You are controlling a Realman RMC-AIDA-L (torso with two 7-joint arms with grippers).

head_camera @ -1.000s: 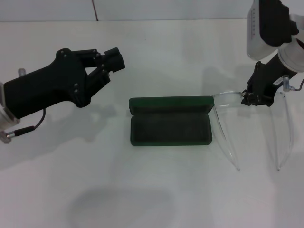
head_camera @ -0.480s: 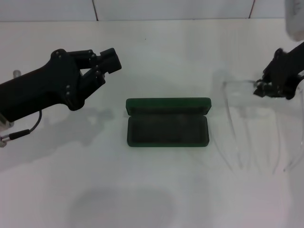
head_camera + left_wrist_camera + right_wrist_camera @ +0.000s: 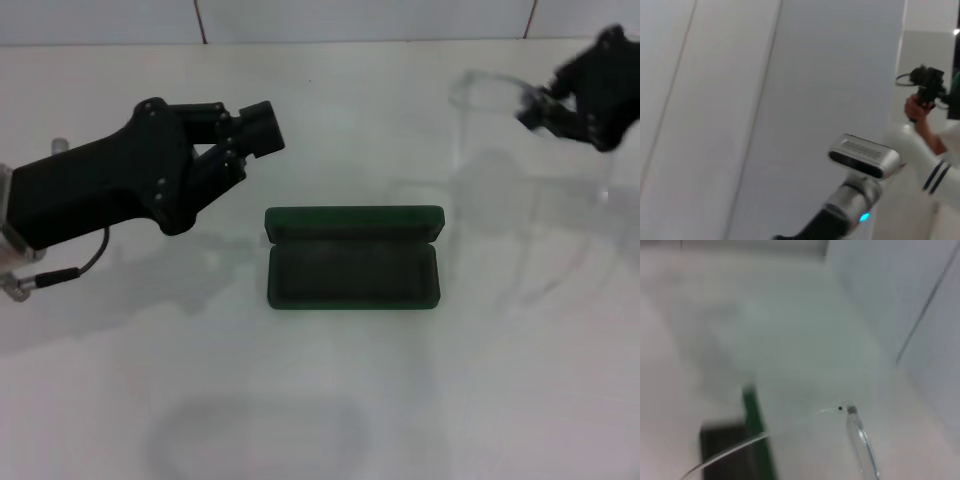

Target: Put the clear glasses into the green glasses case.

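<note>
The green glasses case (image 3: 352, 258) lies open in the middle of the white table, its lid laid back toward the far side and its dark lining showing. The clear glasses (image 3: 483, 82) hang in the air at the far right, above and behind the case, with their thin temple arms trailing down in a blur. My right gripper (image 3: 541, 108) is shut on their front frame. In the right wrist view a clear temple arm (image 3: 861, 442) shows above the case's green edge (image 3: 756, 432). My left gripper (image 3: 258, 128) hovers shut to the left of the case, holding nothing.
The white table (image 3: 330, 400) runs from the case to the near edge, and a tiled wall stands behind it. The left wrist view faces the wall, with a person (image 3: 925, 135) holding a device off to one side.
My right gripper has lifted the clear glasses off the table, up and toward the far right. The left arm shifted slightly toward the case. The case has not moved.
</note>
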